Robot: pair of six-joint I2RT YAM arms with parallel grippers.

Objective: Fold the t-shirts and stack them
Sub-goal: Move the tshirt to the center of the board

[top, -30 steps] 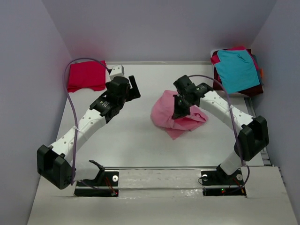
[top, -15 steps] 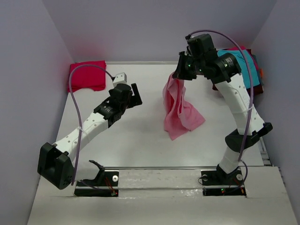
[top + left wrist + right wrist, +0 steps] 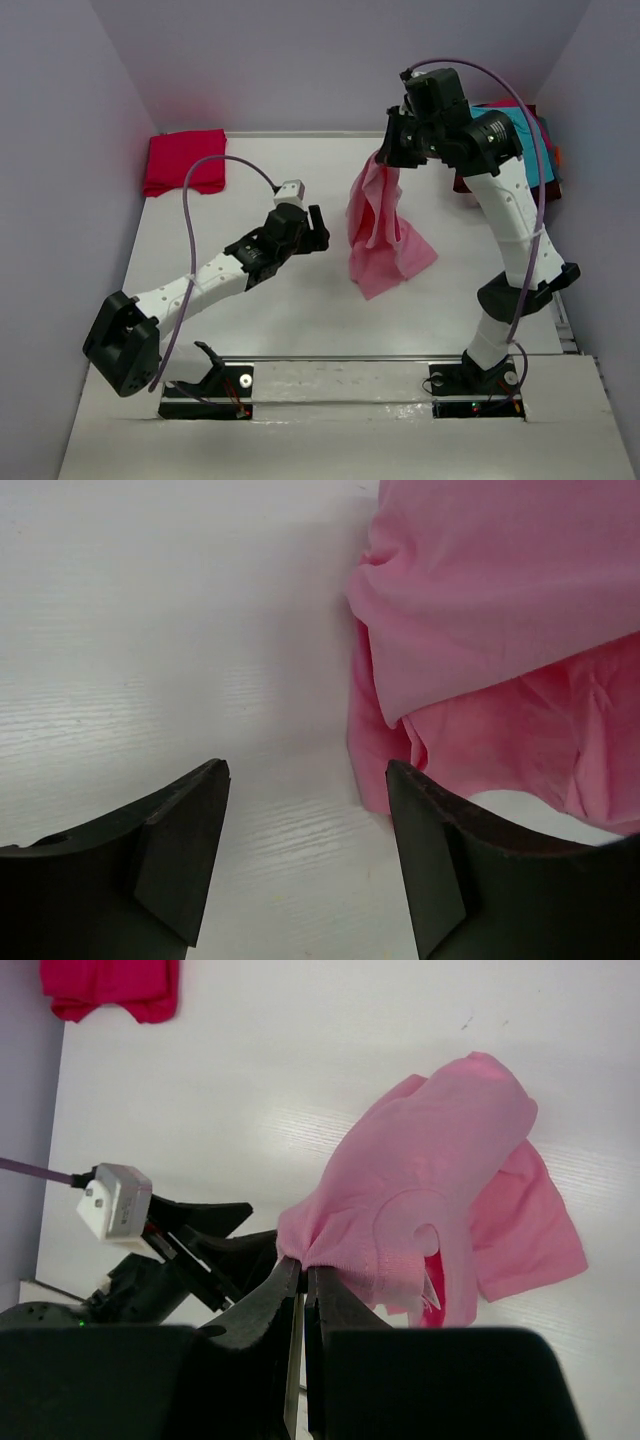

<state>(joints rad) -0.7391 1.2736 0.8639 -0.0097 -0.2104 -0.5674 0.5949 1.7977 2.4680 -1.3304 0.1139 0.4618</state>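
AT THE FOLDING TABLE: Your right gripper, jaws pinched tight on a bunch of cloth, holds the light pink t-shirt up over the table, its lower end resting on the surface just right of centre. Your left gripper hovers low at the shirt's 9 o'clock, jaws wide apart, holding nothing. The step in hand looks like shaking the shirt out for folding. Next, the left likely needs to catch a hanging edge so you can spread it flat. Count one pink shirt, one crimson red t-shirt at 10 o'clock, and a pile at 2 o'clock showing one teal t-shirt over a maroon one. Anything deeper is hidden.
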